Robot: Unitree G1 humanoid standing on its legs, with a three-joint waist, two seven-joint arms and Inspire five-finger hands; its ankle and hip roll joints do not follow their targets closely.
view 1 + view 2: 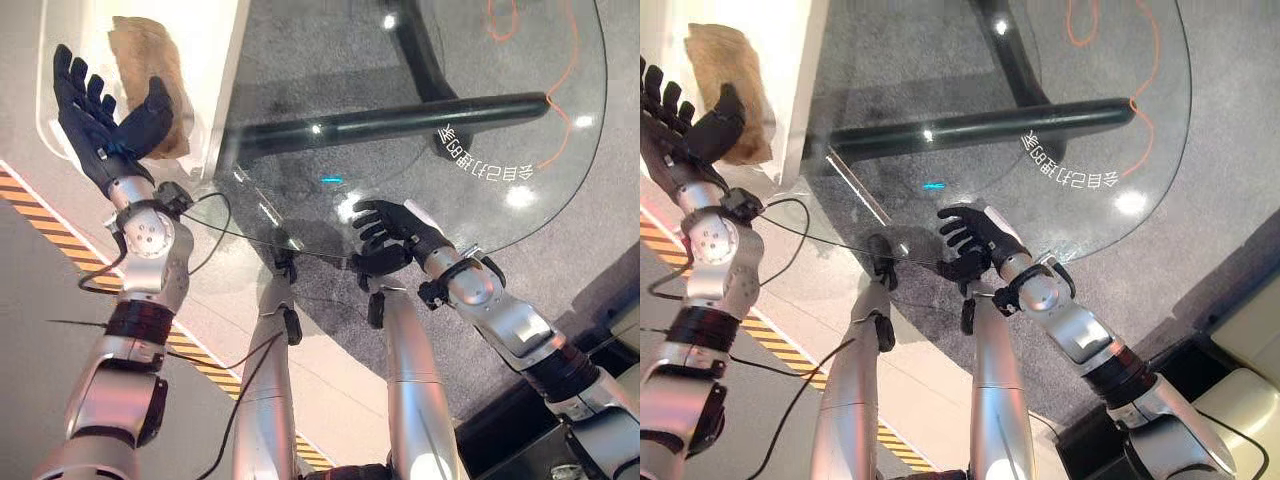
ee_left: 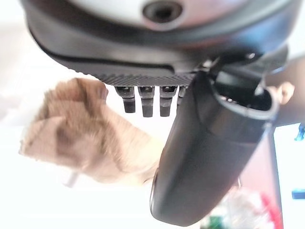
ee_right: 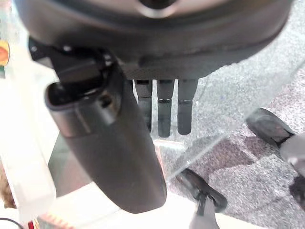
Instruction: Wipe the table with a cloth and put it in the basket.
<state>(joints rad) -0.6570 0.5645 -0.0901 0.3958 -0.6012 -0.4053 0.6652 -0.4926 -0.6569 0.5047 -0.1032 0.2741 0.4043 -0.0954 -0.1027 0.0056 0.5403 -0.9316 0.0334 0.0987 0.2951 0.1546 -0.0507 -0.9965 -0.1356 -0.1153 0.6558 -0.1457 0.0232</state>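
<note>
A crumpled tan cloth (image 1: 150, 50) lies inside the white basket (image 1: 218, 80) at the far left, on the round glass table (image 1: 480, 100). My left hand (image 1: 105, 115) hovers over the basket with straight, spread fingers. It is open and holds nothing. In the left wrist view the cloth (image 2: 81, 133) lies loose just past the fingers (image 2: 145, 100). My right hand (image 1: 390, 232) hovers over the near edge of the glass, with relaxed fingers and nothing in it. The right wrist view shows its fingers (image 3: 164, 107) extended over the glass edge.
Under the glass a dark bar of the table's frame (image 1: 400, 120) crosses the view, with an orange line printed on the glass. Yellow-black striped tape (image 1: 40, 215) runs along the floor on the left. White print (image 1: 485, 160) marks the glass.
</note>
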